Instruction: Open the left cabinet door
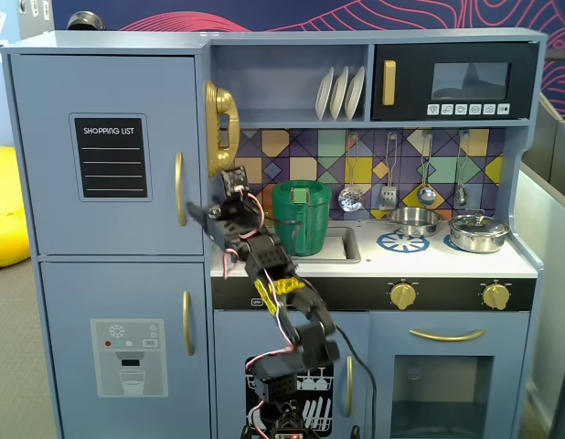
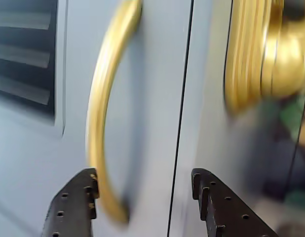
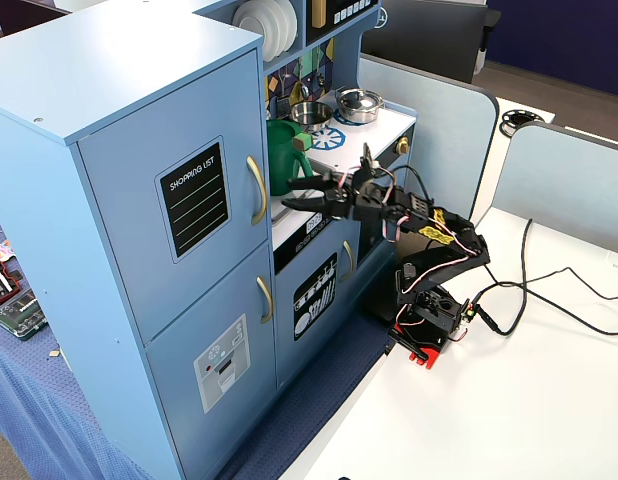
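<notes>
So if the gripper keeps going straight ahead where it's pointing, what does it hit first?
Probably the vertical gold bar handle of the closed blue-grey shopping-list door; the open gripper points at its lower end, though depth is unclear.

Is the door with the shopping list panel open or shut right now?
Shut. The left cabinet door sits flush with the cabinet front in both fixed views, with only a thin seam in the wrist view. The open pincer straddles its gold handle without closing on it.

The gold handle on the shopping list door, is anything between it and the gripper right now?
Nothing visible. The open gripper faces the gold handle of the shopping list door with clear air between; the green watering can sits off to the side.
</notes>
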`<state>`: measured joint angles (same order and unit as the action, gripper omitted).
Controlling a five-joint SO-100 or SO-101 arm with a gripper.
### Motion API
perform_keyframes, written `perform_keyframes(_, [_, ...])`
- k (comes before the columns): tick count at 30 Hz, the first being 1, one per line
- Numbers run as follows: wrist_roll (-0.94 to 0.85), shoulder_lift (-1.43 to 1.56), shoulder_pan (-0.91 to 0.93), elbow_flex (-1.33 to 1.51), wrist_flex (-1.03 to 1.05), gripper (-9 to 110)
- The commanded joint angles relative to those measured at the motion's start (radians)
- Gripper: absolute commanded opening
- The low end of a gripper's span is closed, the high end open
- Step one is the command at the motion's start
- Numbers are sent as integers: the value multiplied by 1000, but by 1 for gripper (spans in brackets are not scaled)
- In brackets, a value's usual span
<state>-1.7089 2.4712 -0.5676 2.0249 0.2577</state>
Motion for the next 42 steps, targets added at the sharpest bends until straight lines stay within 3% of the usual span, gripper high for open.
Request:
perform_keyframes(1, [15,-114,-35,-150,-98,19])
perform_keyframes(14, [-41,-249,-186,-196,-224,19])
perform_keyframes(29, [-184,54,-388,-31,-175,18])
perform_keyframes(33, [-178,176,-365,37,-94,18])
perform_keyframes(42, [-25,388,-132,107,166,17])
